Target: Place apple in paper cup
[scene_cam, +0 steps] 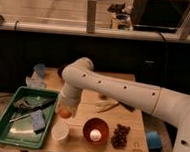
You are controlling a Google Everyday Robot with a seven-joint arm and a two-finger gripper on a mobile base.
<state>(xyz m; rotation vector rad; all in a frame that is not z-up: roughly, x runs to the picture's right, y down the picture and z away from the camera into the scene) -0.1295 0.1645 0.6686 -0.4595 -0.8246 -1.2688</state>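
Sitting at the bench's [132, 151] left, a green tray [5, 113] holds dim utensils. Just right, the claw [65, 111] pinches the apple [65, 113] above the empty paper cup [60, 131]; its fingers are mostly hidden. An orange-brown bowl [86, 127] cradles a white ball [96, 135].
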